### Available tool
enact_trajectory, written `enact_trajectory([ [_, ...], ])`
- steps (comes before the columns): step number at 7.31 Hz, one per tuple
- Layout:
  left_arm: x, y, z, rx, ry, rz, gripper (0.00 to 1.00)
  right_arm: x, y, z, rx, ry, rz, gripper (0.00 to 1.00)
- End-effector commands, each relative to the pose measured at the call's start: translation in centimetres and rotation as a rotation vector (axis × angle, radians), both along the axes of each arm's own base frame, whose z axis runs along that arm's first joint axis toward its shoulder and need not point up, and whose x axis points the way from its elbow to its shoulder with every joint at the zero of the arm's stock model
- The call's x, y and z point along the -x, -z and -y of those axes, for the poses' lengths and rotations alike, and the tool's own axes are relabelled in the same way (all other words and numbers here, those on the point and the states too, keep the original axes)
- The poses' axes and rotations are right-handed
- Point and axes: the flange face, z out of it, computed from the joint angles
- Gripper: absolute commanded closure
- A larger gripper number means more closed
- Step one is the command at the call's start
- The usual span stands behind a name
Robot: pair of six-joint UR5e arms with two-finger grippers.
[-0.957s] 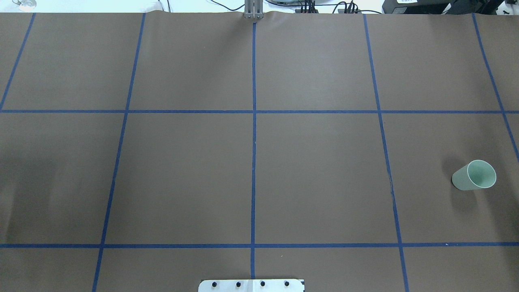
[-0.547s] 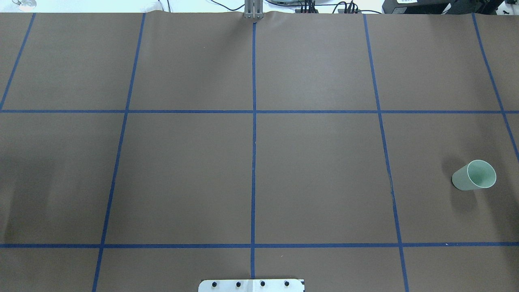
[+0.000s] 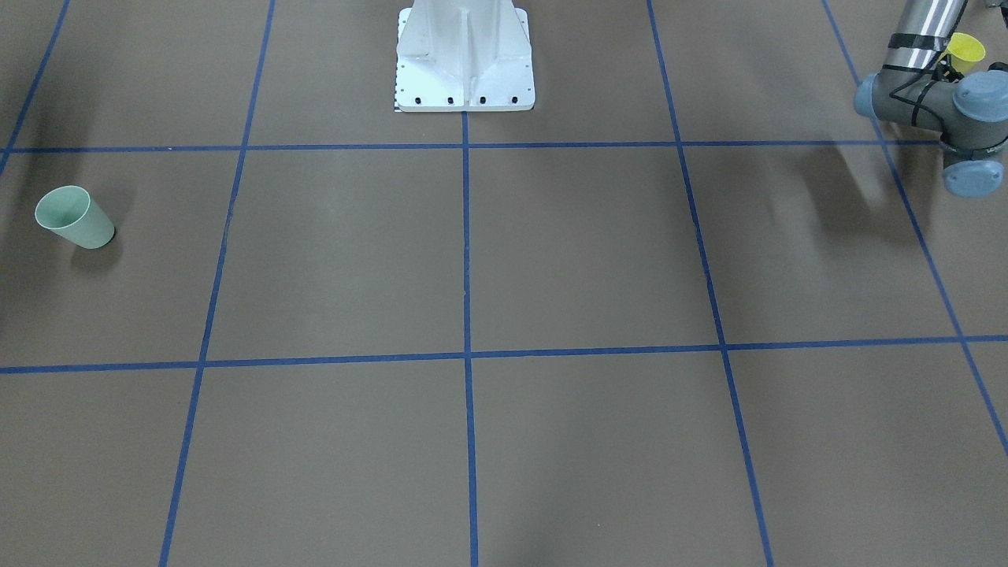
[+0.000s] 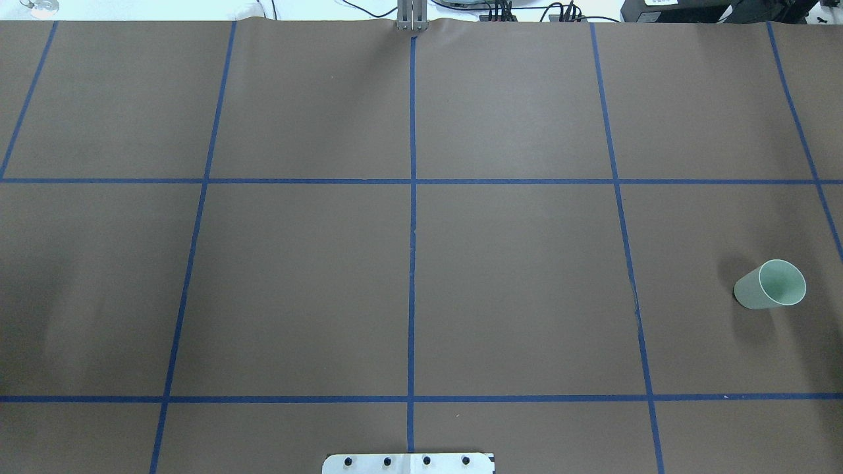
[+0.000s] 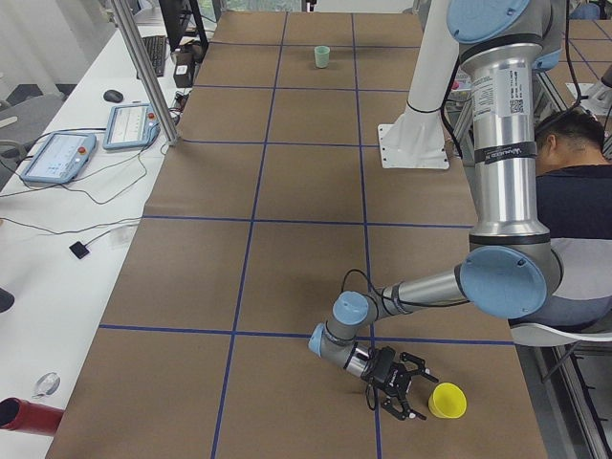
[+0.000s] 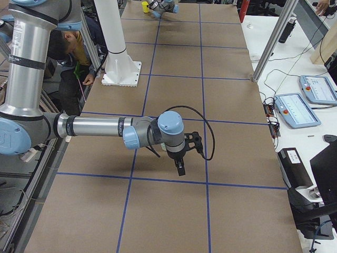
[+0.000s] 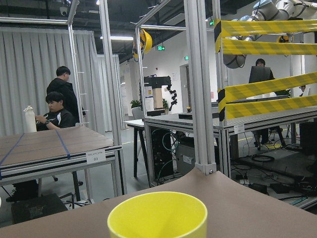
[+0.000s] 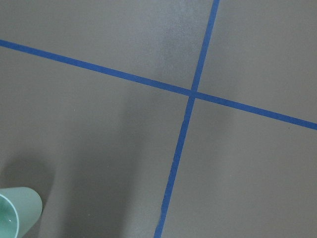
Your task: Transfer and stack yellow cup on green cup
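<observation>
Brown paper table (image 4: 514, 276), blue tape grid. I logged the left arm (image 5: 502, 143) with its upper link vertical and its forearm low over the paper. The left gripper (image 5: 417, 390) lay nearly level, just beside the upright yellow cup (image 5: 447, 401) at the table's left end. The right arm (image 6: 95, 126) stretched level, right gripper (image 6: 180, 168) pointing down above the paper. Both claws were spread open. The green cup (image 4: 770, 285) stood at the right end, unmoved since a second before.
</observation>
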Motion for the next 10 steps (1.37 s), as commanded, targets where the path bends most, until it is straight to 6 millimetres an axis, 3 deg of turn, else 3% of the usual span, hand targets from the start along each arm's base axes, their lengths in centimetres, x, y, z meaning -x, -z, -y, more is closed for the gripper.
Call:
enact_trajectory([
  [1,-0.3,-0.9,-1.0,0.028,0.038,-0.005,0.00,0.0,0.3,0.0,-0.005,-0.001,0.001,0.00],
  [4,-0.8,-1.6,-2.1,0.062,0.068,-0.004,0.00,0.0,0.3,0.0,-0.006,0.000,0.001,0.00],
  [6,0.6,-2.7,-3.4,0.086,0.071,0.022,0.00,0.0,0.3,0.0,-0.005,-0.001,0.001,0.00],
  [10,1.3,-3.7,-4.7,0.089,0.114,-0.007,0.00,0.0,0.4,0.2,-0.008,-0.001,0.001,0.00],
])
